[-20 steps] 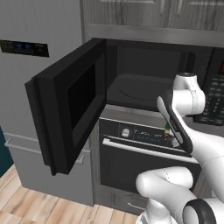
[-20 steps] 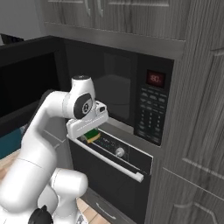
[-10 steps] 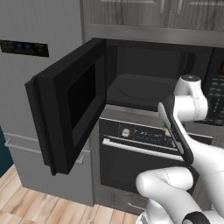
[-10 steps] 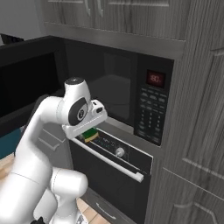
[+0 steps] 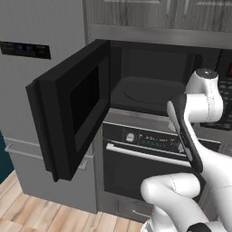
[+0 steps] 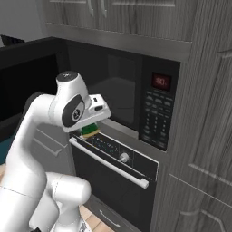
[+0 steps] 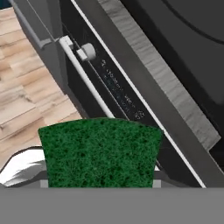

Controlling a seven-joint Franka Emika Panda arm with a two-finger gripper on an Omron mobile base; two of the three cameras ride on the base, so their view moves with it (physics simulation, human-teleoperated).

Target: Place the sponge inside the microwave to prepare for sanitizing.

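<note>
**Green sponge held in front of the open microwave**

Green scouring face of the sponge (image 7: 100,151) takes up the lower middle of the hand view, sitting right at the gripper, whose fingers are hidden behind it. In the right base view the sponge (image 6: 89,130) shows as a small yellow-and-green block hanging under the gripper (image 6: 92,127), clamped between the fingers, which stand narrowed to its width.

Just below and beyond the sponge lies the oven (image 6: 113,174), black, with a silver bar handle (image 6: 108,163) and a knob (image 6: 124,157) on its control strip. The hand view looks down over that same handle (image 7: 85,78) and knob (image 7: 87,51), with wood floor (image 7: 26,92) to one side.

Past the oven's top edge comes a grey wood-grain strip, then the microwave (image 5: 149,81) above it. Its door (image 5: 72,113) stands swung wide to the left, and the round turntable (image 5: 147,90) lies bare on the dark cavity floor. The sponge hangs outside the cavity, in front of its lower lip and over the oven's control strip.

To the right of the cavity sits the button panel (image 6: 156,120) with its red display (image 6: 161,81). Grey wood cabinets (image 6: 199,113) frame the whole, above and to the right.
</note>
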